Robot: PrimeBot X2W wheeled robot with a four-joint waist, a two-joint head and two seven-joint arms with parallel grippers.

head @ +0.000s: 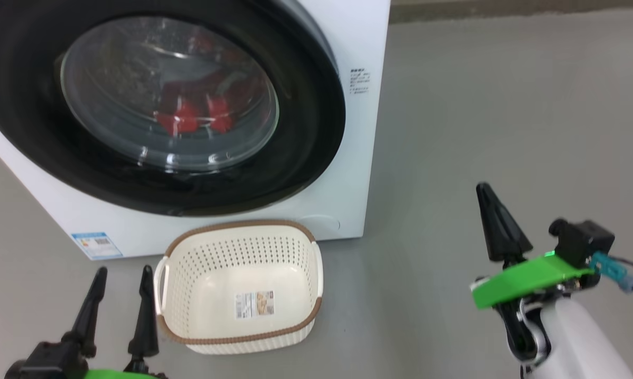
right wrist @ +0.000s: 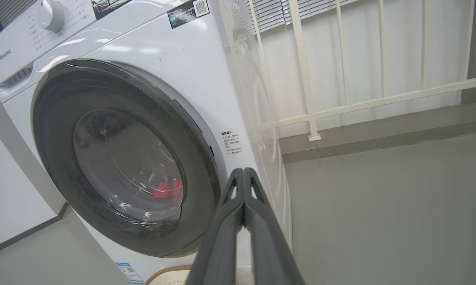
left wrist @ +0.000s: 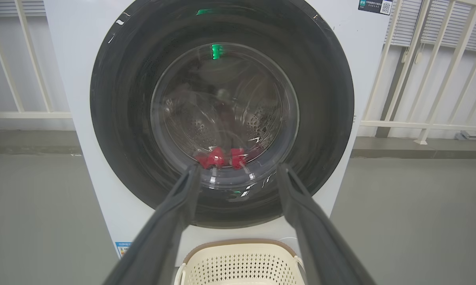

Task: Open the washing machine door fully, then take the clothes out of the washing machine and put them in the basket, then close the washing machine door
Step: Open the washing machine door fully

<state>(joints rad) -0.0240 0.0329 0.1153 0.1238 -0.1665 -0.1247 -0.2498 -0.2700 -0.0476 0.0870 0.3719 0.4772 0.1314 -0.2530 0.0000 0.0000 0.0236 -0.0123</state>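
Head view: washing machine door (head: 164, 68) closed, clothes (head: 193, 113) behind its glass; basket (head: 243, 225) on the floor (head: 480, 105) at the door's 6 o'clock. Left pincer (head: 124, 269) apart, right pincer (head: 486, 190) pressed together, empty. Judged risk: pressed-together tips slipping off the glossy door, or the swinging door clipping the basket.

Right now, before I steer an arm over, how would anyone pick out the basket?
Find the big white washing machine with its round black door. On the grey floor right before it, below the door, sits the basket. It is small, cream, with perforated walls, a brown woven-look rim and a paper sticker on its bottom.
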